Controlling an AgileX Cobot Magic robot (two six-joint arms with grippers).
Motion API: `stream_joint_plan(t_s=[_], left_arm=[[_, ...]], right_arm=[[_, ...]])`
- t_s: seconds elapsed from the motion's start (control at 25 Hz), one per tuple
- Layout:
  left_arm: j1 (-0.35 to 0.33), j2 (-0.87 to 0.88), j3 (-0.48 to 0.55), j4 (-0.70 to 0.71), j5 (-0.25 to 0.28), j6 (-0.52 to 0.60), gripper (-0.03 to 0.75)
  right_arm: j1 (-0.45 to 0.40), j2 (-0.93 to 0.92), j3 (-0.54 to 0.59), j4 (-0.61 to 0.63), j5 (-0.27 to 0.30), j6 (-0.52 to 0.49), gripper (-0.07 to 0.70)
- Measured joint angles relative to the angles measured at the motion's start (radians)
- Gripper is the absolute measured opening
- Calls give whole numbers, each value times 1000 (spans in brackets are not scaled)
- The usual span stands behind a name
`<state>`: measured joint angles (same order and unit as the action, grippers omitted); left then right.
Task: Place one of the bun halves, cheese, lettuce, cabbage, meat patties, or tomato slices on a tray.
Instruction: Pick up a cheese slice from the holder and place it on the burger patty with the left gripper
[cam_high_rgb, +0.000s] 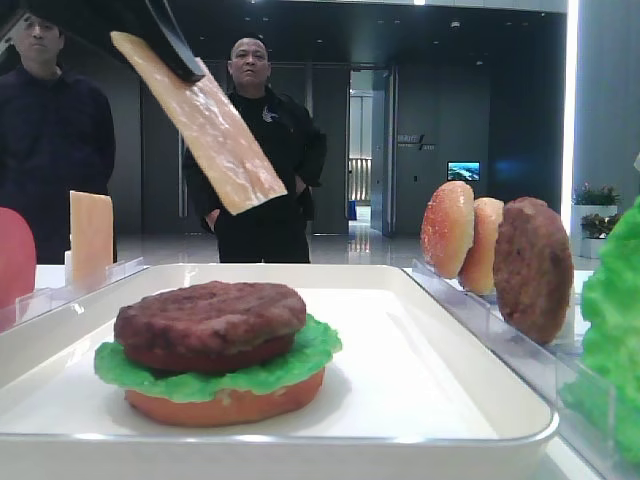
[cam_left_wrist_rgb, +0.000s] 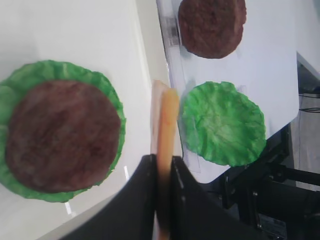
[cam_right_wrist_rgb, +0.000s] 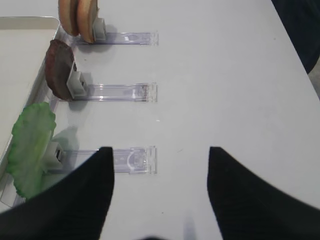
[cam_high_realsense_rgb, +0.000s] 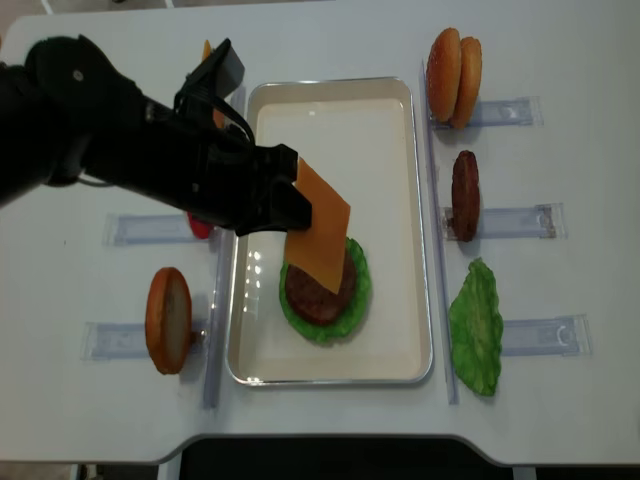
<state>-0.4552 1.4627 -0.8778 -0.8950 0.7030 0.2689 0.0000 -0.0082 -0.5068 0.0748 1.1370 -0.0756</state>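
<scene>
My left gripper (cam_high_realsense_rgb: 290, 200) is shut on a pale orange cheese slice (cam_high_realsense_rgb: 318, 225), which hangs tilted in the air above the white tray (cam_high_realsense_rgb: 340, 130). In the left wrist view the cheese (cam_left_wrist_rgb: 166, 120) shows edge-on, pinched between the black fingers (cam_left_wrist_rgb: 187, 190). Below it on the tray lies a stack: a bun half (cam_high_rgb: 225, 408), lettuce (cam_high_rgb: 300, 360) and a meat patty (cam_high_rgb: 210, 320) on top. The cheese (cam_high_rgb: 205, 125) is well clear of the patty. My right gripper (cam_right_wrist_rgb: 160, 150) stands open over bare table, with nothing between its fingers.
Clear holder rails right of the tray carry two bun halves (cam_high_realsense_rgb: 453, 63), a patty (cam_high_realsense_rgb: 465, 195) and a lettuce leaf (cam_high_realsense_rgb: 475, 325). Left rails hold a bun half (cam_high_realsense_rgb: 168, 320), a partly hidden tomato slice (cam_high_realsense_rgb: 200, 228) and another cheese slice (cam_high_rgb: 91, 235). Two people (cam_high_rgb: 265, 140) stand behind the table.
</scene>
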Motion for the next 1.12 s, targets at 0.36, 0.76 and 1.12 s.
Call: stream_joint_plan(t_s=[0.36,0.76,1.12], left_arm=[[-10,-1,151,-169,-130,183,34],[-10,-1,202,-297,-211,302,33],[-10,-1,202,-432,-166,415,33]], right_arm=[[0,0,0,0,0,0,398],[0,0,0,0,0,0,398],[0,0,0,0,0,0,398]])
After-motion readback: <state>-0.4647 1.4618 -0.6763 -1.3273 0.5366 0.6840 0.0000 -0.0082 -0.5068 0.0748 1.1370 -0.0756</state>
